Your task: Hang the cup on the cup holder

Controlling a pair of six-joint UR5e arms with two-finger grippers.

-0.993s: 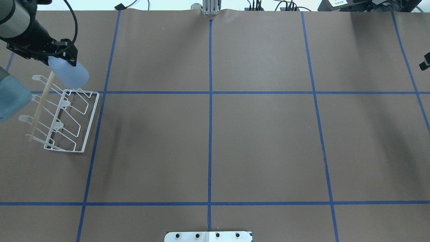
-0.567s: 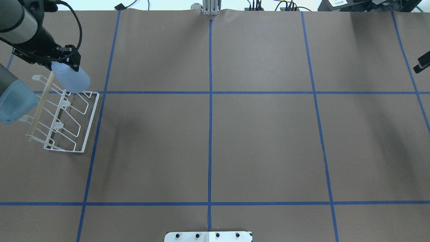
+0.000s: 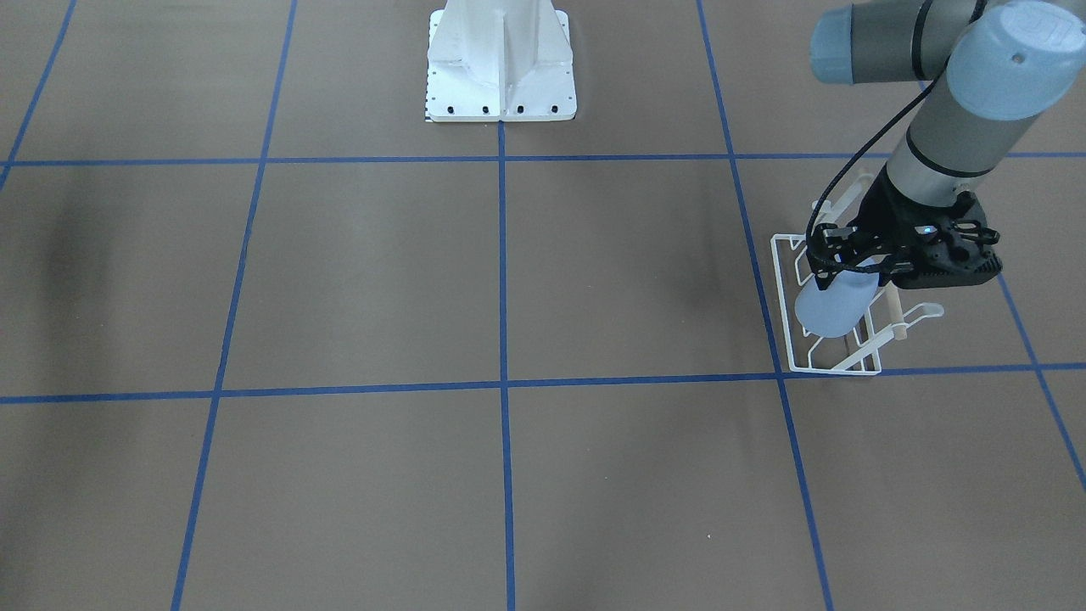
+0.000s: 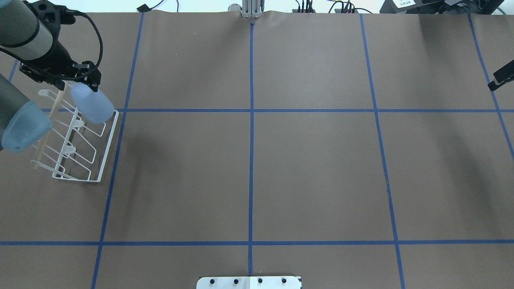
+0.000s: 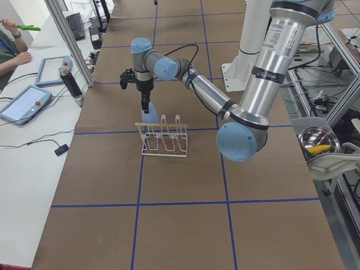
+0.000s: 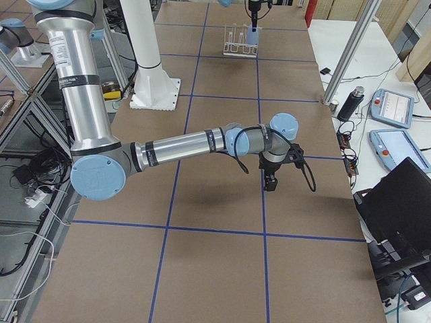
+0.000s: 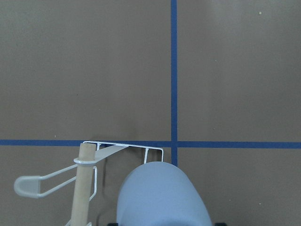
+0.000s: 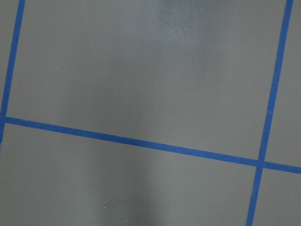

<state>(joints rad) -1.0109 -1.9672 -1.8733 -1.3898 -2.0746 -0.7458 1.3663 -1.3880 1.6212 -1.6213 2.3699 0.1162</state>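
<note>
- Hanging from the left end effector (image 4: 78,82), the cup (image 4: 92,106) is tilted with its wide end down.
- That end effector is opening around the cup's narrow end.
- The cup is over 1 end of the cup holder (image 4: 105,158), just beside its wooden stick (image 7: 83,188). I cannot tell if the cup touches the cup holder.
- The cup holder stands on the brown worktop (image 4: 313,168), near 1 blue line (image 4: 251,160).
- The right end effector (image 6: 271,182) is well apart, over the worktop. I cannot tell if it is released or clenched.

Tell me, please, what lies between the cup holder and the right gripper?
Only bare brown table cover with blue tape lines lies between the cup holder and the right gripper, in the overhead view.
</note>
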